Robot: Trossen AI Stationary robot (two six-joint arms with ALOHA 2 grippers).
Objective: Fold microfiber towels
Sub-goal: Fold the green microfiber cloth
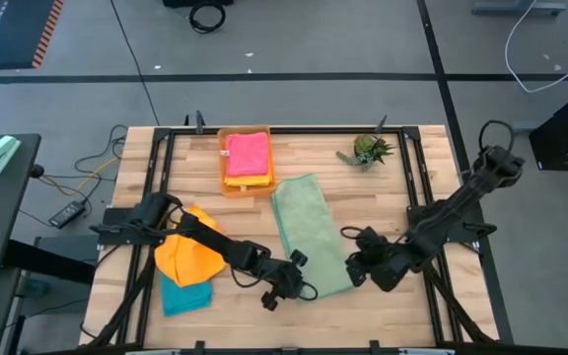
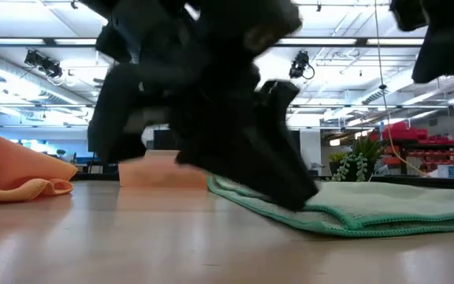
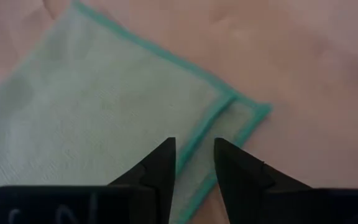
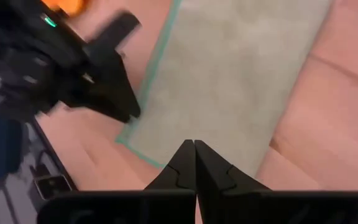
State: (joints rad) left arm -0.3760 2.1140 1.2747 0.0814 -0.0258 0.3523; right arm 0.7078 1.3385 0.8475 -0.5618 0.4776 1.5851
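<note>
Wood table (image 1: 363, 197). Green towel (image 1: 309, 232) folded, limp, light; take its hemmed corner. Left gripper (image 3: 194, 163) parted, empty, above it. Right gripper (image 4: 195, 163) closed, empty.

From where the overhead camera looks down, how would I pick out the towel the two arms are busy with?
Start at the wooden table and find its middle. A long sage green towel lies flat there, folded into a strip. Its neighbours are crumpled or stacked: orange and teal ones by the left arm.
</note>
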